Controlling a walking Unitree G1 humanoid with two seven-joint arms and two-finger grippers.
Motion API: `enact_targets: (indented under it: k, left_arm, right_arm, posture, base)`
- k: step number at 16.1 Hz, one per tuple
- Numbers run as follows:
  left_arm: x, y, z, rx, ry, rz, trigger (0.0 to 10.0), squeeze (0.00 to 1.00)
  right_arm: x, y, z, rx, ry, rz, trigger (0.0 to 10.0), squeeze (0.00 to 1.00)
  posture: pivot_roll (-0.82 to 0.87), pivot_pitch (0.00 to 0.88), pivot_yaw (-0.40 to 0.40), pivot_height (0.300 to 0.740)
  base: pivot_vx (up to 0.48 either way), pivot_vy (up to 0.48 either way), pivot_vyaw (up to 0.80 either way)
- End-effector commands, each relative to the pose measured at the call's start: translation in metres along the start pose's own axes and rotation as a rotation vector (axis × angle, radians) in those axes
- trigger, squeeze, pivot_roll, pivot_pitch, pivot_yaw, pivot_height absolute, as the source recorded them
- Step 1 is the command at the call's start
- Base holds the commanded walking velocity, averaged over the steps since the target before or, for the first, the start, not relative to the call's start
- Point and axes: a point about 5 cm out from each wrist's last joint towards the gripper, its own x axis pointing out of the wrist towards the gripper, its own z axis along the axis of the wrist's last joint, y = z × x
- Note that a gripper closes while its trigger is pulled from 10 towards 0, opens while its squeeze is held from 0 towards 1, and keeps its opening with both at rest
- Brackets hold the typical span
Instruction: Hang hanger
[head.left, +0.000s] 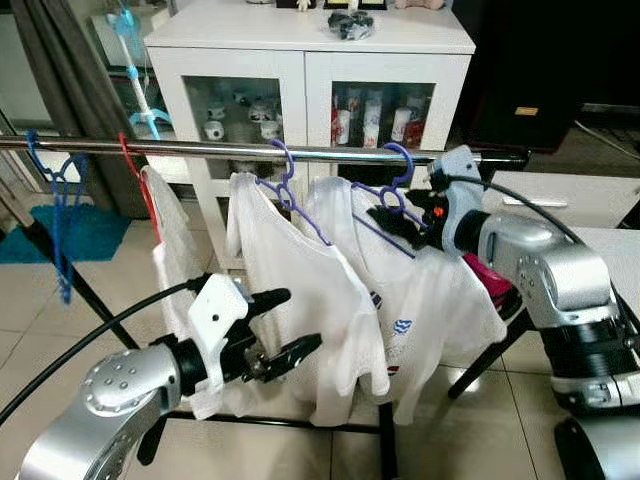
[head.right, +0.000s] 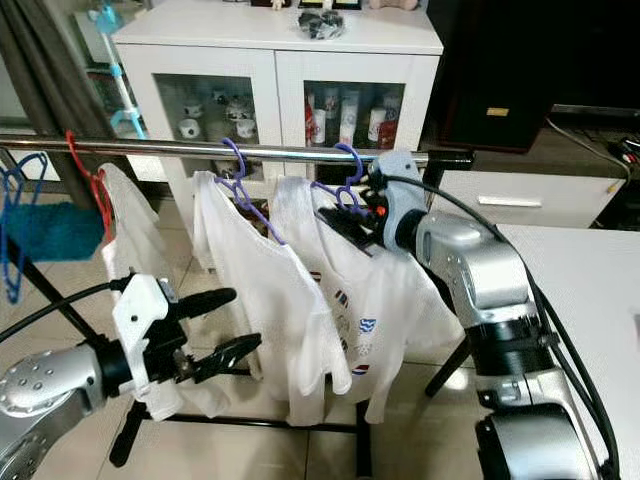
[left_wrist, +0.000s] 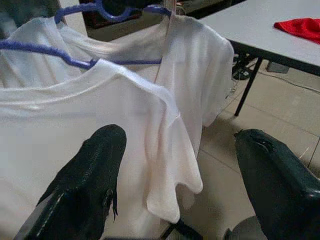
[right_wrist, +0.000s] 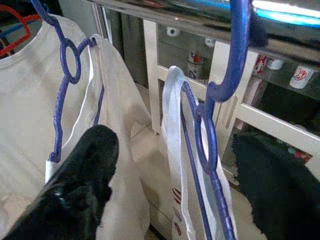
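- Along the steel clothes rail (head.left: 220, 150), several garments are hanging in a row, with a white glass-door cabinet (head.left: 310, 60) standing behind them.
- At the rail's right end, a purple hanger (head.left: 392, 185) is hooking over the bar and carrying a white T-shirt (head.left: 420, 290) with small printed marks.
- The right pincer (head.left: 405, 222) is reaching in just under that hook, at the shirt's collar; its black fingers (right_wrist: 80, 185) are standing apart on either side of the hanger's neck, not clamping it.
- Next to it, a second purple hanger (head.left: 285, 185) is holding another white T-shirt (head.left: 300, 300).
- Further left, a red hanger (head.left: 135, 170) is bearing a white garment (head.left: 175, 250), and a bare blue hanger (head.left: 55, 190) is dangling near the rail's far end.
- The left pincer (head.left: 290, 325) is hovering low in front of the second shirt, fingers spread and empty.
- A red cloth (left_wrist: 300, 27) is lying on the grey desk (left_wrist: 250, 25).
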Motion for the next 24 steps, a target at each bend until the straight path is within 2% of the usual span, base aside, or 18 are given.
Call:
enact_targets:
  k: [1,9,24]
  left_arm:
    - [-0.0038,0.0048,-0.0014,0.023,0.018,0.029,10.0,0.0]
    - [-0.0039,0.008,-0.0058,0.038,0.039,0.038,10.0,0.0]
    - [-0.0021,0.0072,-0.0061,0.043,0.033,0.033,10.0,0.0]
  right_arm:
    - [0.0025,0.0007,0.0028,-0.013,-0.002,0.004,0.0,0.0]
    - [0.0114,0.0048,0.0047,-0.004,-0.019,0.023,0.0,0.0]
    - [0.0097,0.0101,0.0045,0.006,-0.036,0.036,0.0,0.0]
  posture:
    - [-0.13,0.0,0.029,0.74]
    - [-0.13,0.0,0.037,0.74]
    - [-0.13,0.0,0.035,0.74]
  base:
    - [0.0,0.0,0.0]
    - [0.0,0.0,0.0]
    - [0.0,0.0,0.0]
